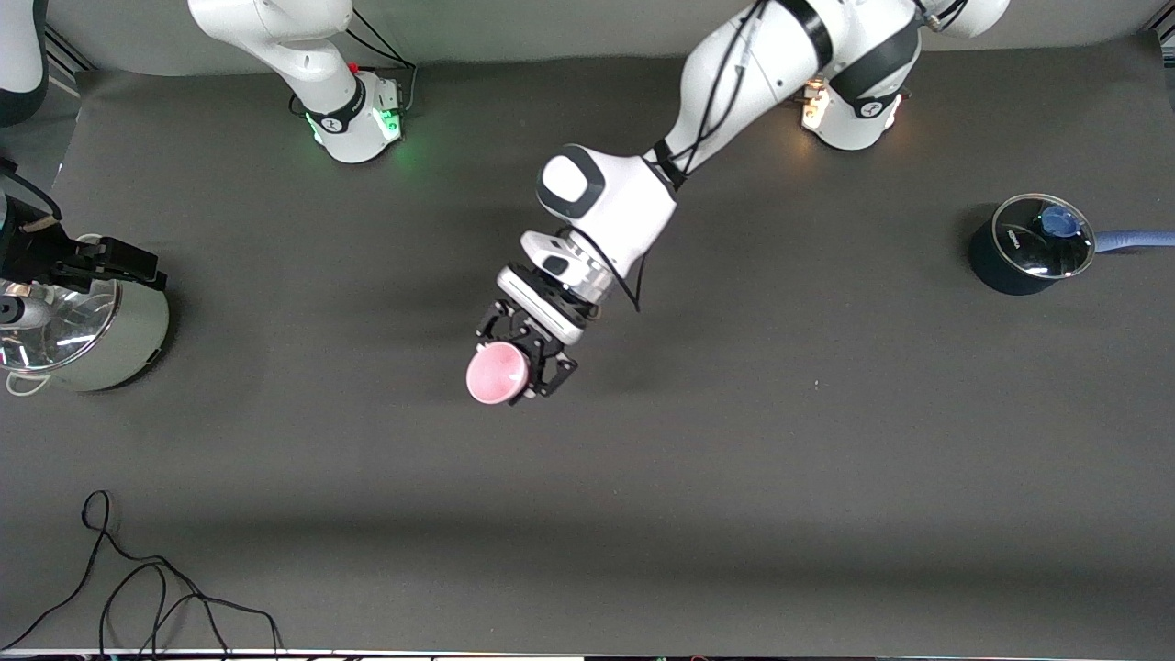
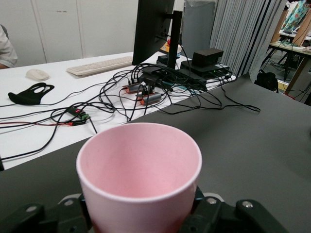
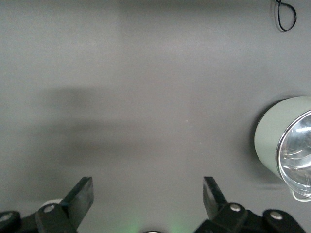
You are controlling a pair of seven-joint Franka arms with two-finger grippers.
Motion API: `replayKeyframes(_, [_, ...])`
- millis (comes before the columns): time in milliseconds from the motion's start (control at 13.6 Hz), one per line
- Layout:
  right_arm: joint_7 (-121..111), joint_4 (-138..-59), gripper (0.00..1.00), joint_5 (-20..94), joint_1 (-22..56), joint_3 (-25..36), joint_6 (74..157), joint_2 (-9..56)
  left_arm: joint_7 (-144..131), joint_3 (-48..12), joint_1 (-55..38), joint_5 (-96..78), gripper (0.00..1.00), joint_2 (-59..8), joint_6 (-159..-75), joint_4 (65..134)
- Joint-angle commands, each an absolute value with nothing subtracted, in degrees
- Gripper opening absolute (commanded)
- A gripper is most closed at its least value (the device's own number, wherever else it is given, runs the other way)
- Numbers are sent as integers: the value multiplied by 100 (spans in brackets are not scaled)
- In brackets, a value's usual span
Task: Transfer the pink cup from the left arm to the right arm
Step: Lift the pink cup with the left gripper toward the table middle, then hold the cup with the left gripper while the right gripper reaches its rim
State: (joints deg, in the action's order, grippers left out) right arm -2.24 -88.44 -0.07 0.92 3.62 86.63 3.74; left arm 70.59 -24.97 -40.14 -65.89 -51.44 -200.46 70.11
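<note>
left pincer (image 1: 525, 360) clamped on pink cup (image 1: 497, 375) mid-frame (rim up) | right pincer (image 3: 148, 199) gaped apart, waiting | handover needed cup held steady, body exposed

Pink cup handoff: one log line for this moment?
left gripper: shut on pink cup, above mid-table | right gripper: open, waiting beside pale green pot | transfer: pending

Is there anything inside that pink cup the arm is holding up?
Empty. The left wrist view looks into the pink cup and shows only bare pink walls, while the left gripper clamps it over the table.
</note>
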Motion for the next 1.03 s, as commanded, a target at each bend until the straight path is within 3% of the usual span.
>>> replayKeyframes(0, [-220, -8684, 100, 123, 132, 360, 8674, 465, 6366, -1348, -4919, -6706, 0, -5159, -20092, 6724])
replayKeyframes(221, [-220, -8106, 100, 404, 324, 281, 8692, 859, 5732, -731, -5378, -6706, 0, -5168, -20083, 6706])
replayKeyframes(957, [650, -6847, 100, 387, 1739, 281, 9008, 1977, 5686, -642, -5423, -6706, 0, -5186, -20083, 6715])
